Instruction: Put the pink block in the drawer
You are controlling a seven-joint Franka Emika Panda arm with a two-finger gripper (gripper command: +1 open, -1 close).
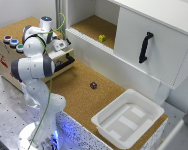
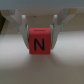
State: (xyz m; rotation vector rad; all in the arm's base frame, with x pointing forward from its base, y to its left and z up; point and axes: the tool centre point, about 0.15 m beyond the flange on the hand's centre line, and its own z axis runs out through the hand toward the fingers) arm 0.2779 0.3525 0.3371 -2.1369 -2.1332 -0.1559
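One arm (image 1: pixel 34 65) stands at the near left of the cork-topped table (image 1: pixel 74 90) and reaches back to the wooden box (image 1: pixel 9 57) on the exterior view's left. In the wrist view the gripper (image 2: pixel 39 36) pinches the pink block (image 2: pixel 39 42) between its two fingers (image 2: pixel 23 27), which press against the block's sides; the face toward the camera carries a black letter N. Under the block lies a pale, blurred surface. In the exterior view the block itself is hidden by the arm, and the gripper sits over the drawer (image 1: pixel 61 59), which is pulled out with its black bar handle (image 1: pixel 69 60) facing right. Three round buttons (image 1: pixel 13 42) sit on top of the box. A dark purple block (image 1: pixel 93 85) lies alone in the middle of the table, well apart from the arm. A yellow block (image 1: pixel 102 38) rests far back on the raised cork shelf (image 1: pixel 91 27), beside a white cabinet door (image 1: pixel 151 47) with a black handle. A white plastic bin (image 1: pixel 129 120) stands at the near right.
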